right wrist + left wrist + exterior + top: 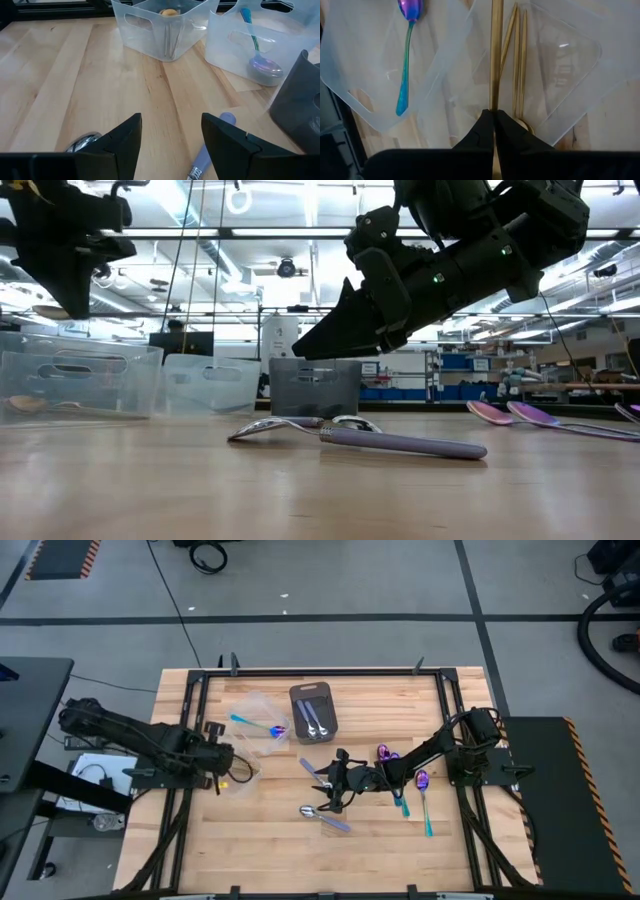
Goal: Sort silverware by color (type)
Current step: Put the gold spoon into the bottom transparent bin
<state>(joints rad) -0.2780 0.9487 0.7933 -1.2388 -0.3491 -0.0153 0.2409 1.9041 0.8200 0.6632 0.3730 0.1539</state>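
While the left gripper (494,125) is held above a clear plastic tub (243,768) at the table's left, its fingers are closed on a gold spoon (495,55), with further gold spoons (519,60) seen lying in the tub below. The right gripper (337,783) is poised near the table's middle with its fingers spread apart and nothing between them, just above a silver spoon with a lilac handle (370,437). One iridescent spoon (258,726) is contained in a second tub, two silver spoons (312,720) are laid in the dark grey tray (330,726), and more purple-bowled spoons (421,790) are scattered on the wood at the right.
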